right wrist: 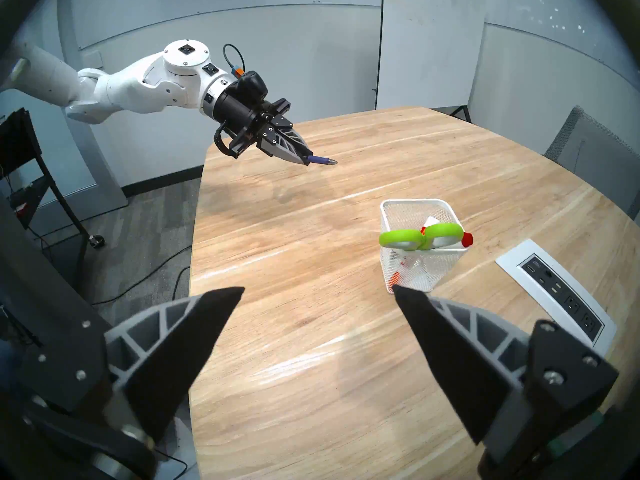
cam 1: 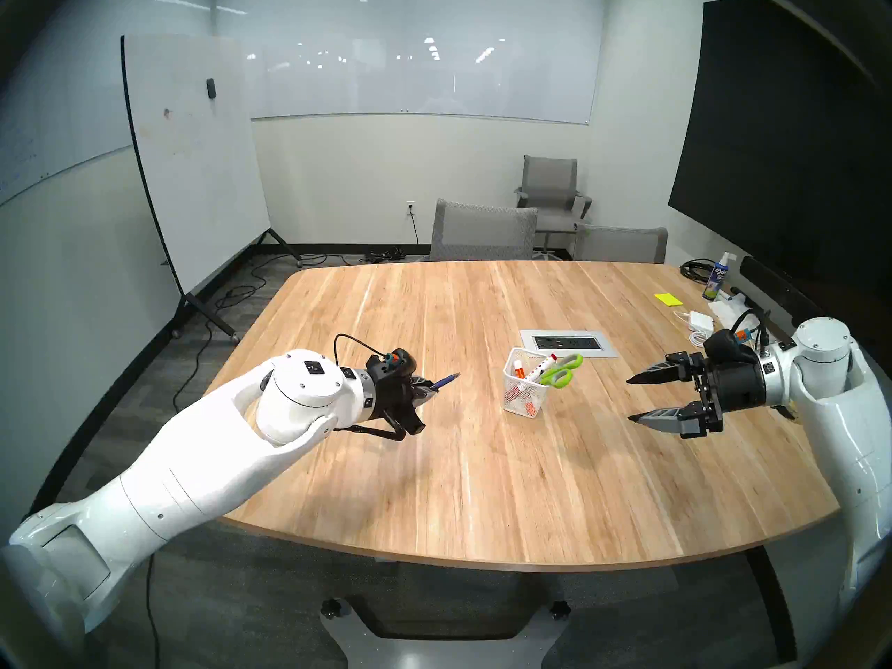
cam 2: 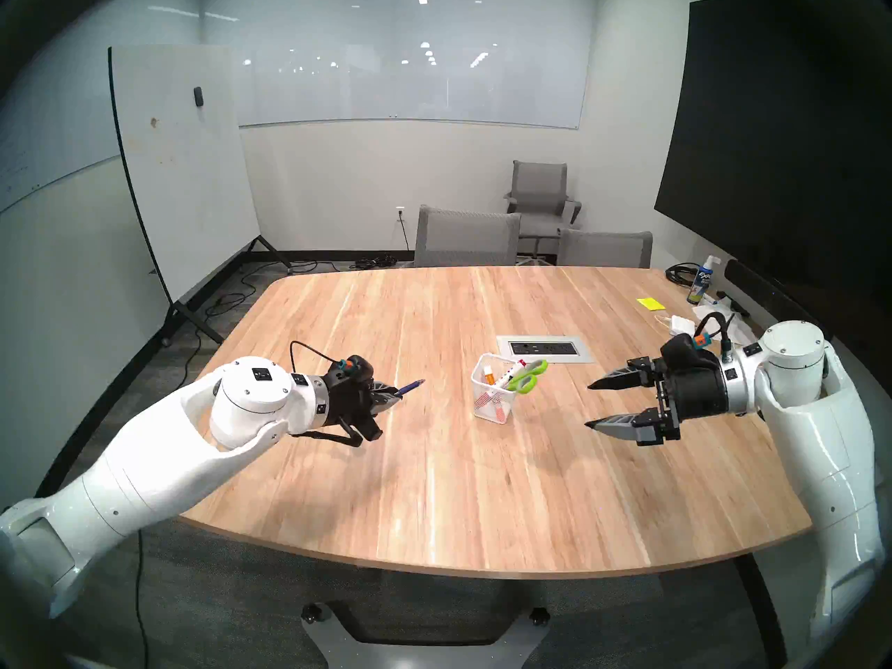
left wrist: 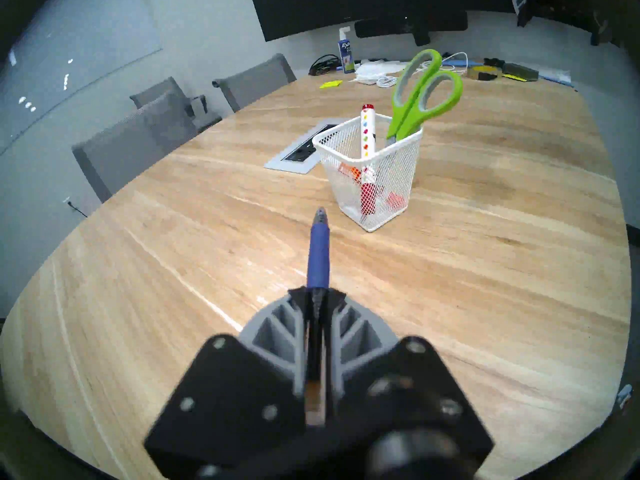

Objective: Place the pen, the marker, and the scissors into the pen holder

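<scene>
From the head's left eye, my left gripper point(cam 1: 427, 392) is clamped on the pen point(cam 1: 446, 380), which sticks out toward the holder point(cam 1: 523, 388) but hangs well short of it, above the table point(cam 1: 458, 484). The scissors point(cam 1: 560, 369) and a marker point(cam 1: 541, 368) already stand in the holder. My right gripper point(cam 1: 637, 398) hangs with its jaws wide apart and nothing between them. I judge the main risk to be the thin pen pivoting in my pinch, with its front end jutting past the tips.

The head's right eye shows the same layout; grey chairs point(cam 2: 466, 238) stand past the far edge, a rolling whiteboard point(cam 2: 183, 171) on the left, a dark screen point(cam 2: 772, 146) on the right.

My left wrist view looks straight down the pen point(left wrist: 318, 254), tip forward. The scissors point(left wrist: 420, 91) lean over the holder's point(left wrist: 370, 178) far corner and the marker point(left wrist: 367, 133) stands mid-cup, so free room is on the near side; a tip caught on the rim or handles could tip the light mesh cup.

My right wrist view shows the pen point(right wrist: 320, 160) lying nearly level in my left gripper point(right wrist: 304, 159); dropped in that way, it would lie across the rim. The table is pale striped wood with an outlet plate point(right wrist: 554, 292) beside the holder point(right wrist: 415, 254).
</scene>
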Controlling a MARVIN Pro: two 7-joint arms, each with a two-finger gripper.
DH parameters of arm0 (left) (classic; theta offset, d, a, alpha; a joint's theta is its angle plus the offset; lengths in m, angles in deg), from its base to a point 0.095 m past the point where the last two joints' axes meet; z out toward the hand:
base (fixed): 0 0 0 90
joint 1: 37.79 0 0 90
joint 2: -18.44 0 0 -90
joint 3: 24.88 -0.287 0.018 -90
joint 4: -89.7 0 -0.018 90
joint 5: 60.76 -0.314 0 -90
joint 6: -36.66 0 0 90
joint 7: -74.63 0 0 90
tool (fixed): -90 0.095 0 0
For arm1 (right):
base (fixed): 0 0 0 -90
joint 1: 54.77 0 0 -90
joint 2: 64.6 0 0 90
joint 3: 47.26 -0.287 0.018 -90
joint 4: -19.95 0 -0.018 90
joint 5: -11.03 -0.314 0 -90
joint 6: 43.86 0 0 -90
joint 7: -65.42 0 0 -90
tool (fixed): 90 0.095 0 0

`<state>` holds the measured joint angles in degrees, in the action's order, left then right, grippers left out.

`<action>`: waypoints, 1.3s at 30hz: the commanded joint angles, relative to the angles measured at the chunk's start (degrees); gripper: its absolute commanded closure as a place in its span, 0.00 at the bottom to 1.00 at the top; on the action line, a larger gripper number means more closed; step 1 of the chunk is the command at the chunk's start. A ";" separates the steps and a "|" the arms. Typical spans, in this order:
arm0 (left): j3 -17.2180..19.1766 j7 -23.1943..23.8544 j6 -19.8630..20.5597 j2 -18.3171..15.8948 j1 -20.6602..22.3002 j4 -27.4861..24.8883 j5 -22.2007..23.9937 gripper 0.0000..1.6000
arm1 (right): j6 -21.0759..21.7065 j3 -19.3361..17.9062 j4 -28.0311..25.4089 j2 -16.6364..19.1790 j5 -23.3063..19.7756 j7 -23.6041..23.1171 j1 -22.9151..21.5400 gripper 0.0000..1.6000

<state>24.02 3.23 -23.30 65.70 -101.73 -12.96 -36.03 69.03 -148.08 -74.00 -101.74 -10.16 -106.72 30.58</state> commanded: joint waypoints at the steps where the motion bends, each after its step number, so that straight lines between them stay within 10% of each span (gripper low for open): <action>1: -0.10 2.13 -0.16 1.21 4.25 -0.56 -0.86 1.00 | 0.11 -0.50 -0.38 0.16 -0.34 -0.14 -0.43 0.00; 24: -3.58 7.96 -1.10 11.29 12.87 5.90 -3.84 1.00 | 0.08 -0.47 -0.37 0.16 -0.31 -0.13 -0.44 0.00; 39: -4.65 11.34 -4.48 11.72 13.13 4.26 -5.32 1.00 | 0.12 -0.52 -0.40 0.16 -0.34 -0.15 -0.42 0.00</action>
<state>19.13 13.99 -25.90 76.36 -89.82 -7.28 -41.55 69.02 -148.08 -74.00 -101.74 -10.15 -106.72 30.58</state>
